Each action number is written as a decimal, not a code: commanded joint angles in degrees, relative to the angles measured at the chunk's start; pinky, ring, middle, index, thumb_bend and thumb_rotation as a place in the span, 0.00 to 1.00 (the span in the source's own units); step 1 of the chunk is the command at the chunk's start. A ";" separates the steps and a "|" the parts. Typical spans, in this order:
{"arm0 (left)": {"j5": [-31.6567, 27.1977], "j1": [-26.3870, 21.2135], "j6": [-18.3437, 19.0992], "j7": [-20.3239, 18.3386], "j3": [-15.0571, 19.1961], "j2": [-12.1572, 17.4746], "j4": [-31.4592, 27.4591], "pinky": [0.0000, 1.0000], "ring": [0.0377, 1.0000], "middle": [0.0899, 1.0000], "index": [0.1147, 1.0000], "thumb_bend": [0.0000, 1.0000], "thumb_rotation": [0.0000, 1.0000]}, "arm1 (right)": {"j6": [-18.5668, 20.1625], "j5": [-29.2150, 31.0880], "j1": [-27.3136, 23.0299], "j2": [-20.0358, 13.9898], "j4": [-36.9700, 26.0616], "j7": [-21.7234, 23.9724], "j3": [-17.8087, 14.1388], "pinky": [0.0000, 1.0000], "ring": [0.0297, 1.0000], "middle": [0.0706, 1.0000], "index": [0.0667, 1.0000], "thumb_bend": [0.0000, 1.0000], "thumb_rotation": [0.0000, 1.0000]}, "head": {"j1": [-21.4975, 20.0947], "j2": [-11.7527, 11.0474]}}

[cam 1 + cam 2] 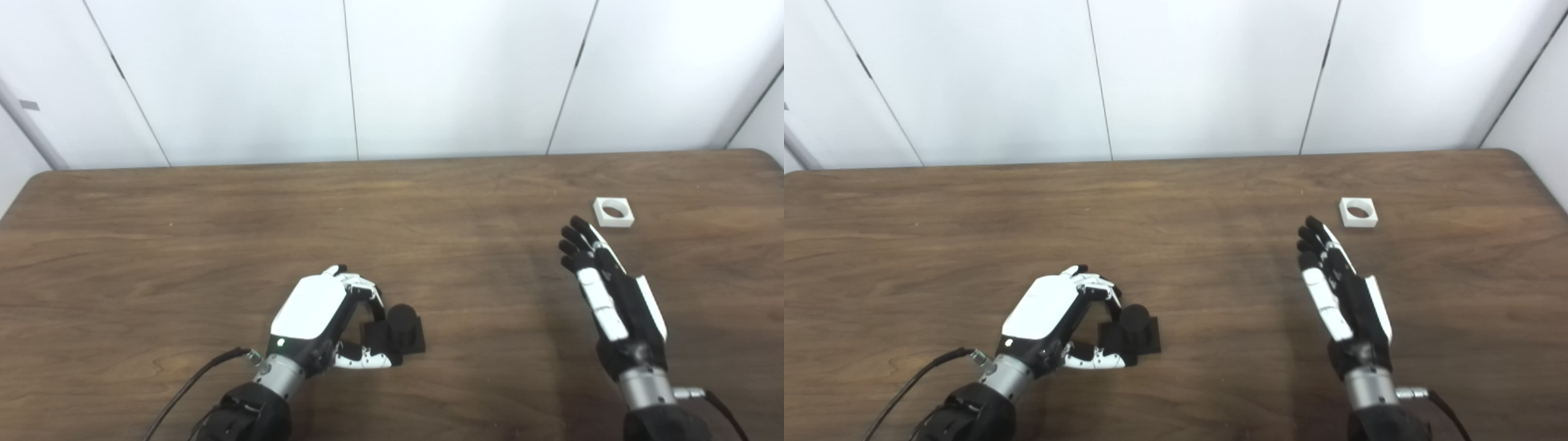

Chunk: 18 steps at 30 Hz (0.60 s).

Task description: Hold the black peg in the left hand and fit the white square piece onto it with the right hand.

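Wooden table point(184, 245) spans the whole view, dark brown grain, rounded far corners; white panelled wall point(429, 73) behind its far edge, seams running down to the tabletop.

Left hand point(324, 321) sits low at the near-left of centre, white back plate facing up, arm entering from the bottom-left with a black cable point(190, 383) trailing off the wrist; its fingers point(366, 291) curl over from the far side and the thumb point(367, 360) reaches in from the near side, both at the left side of the black peg point(398, 331); thumb tip appears to touch the base; firm clasp or loose cupping cannot be told from these views.

Right hand point(612, 300) is at the near-right, fingers extended and slightly spread, pointing away from the robot, palm turned inward toward the left; nothing held; released.

Black peg: round post standing upright on a square black base, base flat on the table, just right of the left hand.

White square piece point(614, 212): lies flat on the table at the far right, round hole facing up; just beyond the right hand's fingertips, apart from them; well apart from the peg.
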 commanded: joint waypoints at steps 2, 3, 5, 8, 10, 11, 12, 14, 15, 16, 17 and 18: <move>0.33 0.61 -2.02 -0.51 -0.81 -0.61 -0.54 0.93 0.80 0.70 0.42 0.52 0.05 | 0.39 -2.93 -2.28 -0.29 -2.90 -1.30 -0.69 0.84 0.89 0.89 0.82 0.54 0.55 | -0.37 0.19; 0.38 0.76 -2.13 -0.60 -0.80 -0.72 -0.63 0.93 0.80 0.70 0.42 0.52 0.05 | 0.51 -4.07 -2.50 -0.33 -2.94 -1.65 -0.72 0.85 0.88 0.86 0.79 0.56 0.51 | -0.69 0.38; 0.48 1.03 -2.31 -0.73 -0.79 -0.88 -0.69 0.93 0.80 0.70 0.42 0.52 0.05 | 0.91 -6.17 -3.10 -0.51 -2.98 -2.19 -0.81 0.86 0.88 0.84 0.76 0.59 0.46 | -1.61 0.50; 0.25 1.26 -3.04 -0.83 -0.72 -0.61 -0.48 0.93 0.79 0.70 0.42 0.52 0.05 | 1.87 -6.70 -4.77 -1.10 -2.73 -2.04 -1.61 0.90 0.90 0.85 0.73 0.62 0.35 | -3.25 0.59; 0.14 1.45 -3.21 -1.19 -0.54 -0.33 -0.51 0.92 0.79 0.70 0.42 0.52 0.05 | 2.56 -7.02 -6.54 -2.18 -2.11 -1.63 -2.24 0.92 0.92 0.87 0.72 0.65 0.30 | -4.32 0.71; 0.19 1.54 -3.11 -1.54 -0.44 -0.27 -0.64 0.92 0.79 0.70 0.42 0.52 0.05 | 2.90 -7.67 -7.35 -2.81 -1.79 -1.56 -2.43 0.93 0.92 0.87 0.71 0.66 0.28 | -4.84 0.75; 0.28 1.61 -2.99 -1.88 -0.37 -0.24 -0.82 0.92 0.79 0.70 0.42 0.52 0.05 | 3.22 -8.72 -8.39 -3.88 -1.24 -1.46 -2.55 0.93 0.92 0.87 0.71 0.67 0.27 | -5.51 0.71; 0.33 1.75 -2.95 -2.25 -0.21 -0.23 -1.01 0.92 0.79 0.70 0.42 0.52 0.05 | 4.49 -10.62 -10.28 -5.79 -0.33 -1.32 -2.75 0.93 0.92 0.87 0.70 0.71 0.26 | -6.75 0.55; 0.37 1.82 -2.96 -2.37 -0.14 -0.19 -1.08 0.92 0.79 0.70 0.42 0.52 0.05 | 5.52 -11.62 -11.29 -6.93 0.05 -1.03 -2.70 0.94 0.92 0.87 0.69 0.72 0.25 | -7.50 0.43; 0.40 1.88 -2.90 -2.56 -0.06 -0.17 -1.20 0.92 0.79 0.70 0.42 0.52 0.05 | 6.17 -12.89 -12.21 -8.14 0.47 -0.77 -2.46 0.95 0.93 0.87 0.69 0.74 0.26 | -7.88 0.36; 0.42 1.94 -2.80 -2.74 0.05 -0.14 -1.31 0.92 0.79 0.70 0.42 0.52 0.05 | 6.78 -14.85 -13.21 -9.54 1.07 -0.61 -2.01 0.96 0.93 0.87 0.68 0.75 0.26 | -8.81 0.23; 0.25 2.02 -2.97 -2.69 0.22 -0.09 -1.24 0.92 0.79 0.70 0.42 0.52 0.05 | 7.21 -16.59 -14.18 -10.82 1.71 -0.40 -1.57 0.95 0.93 0.87 0.68 0.76 0.27 | -9.84 0.04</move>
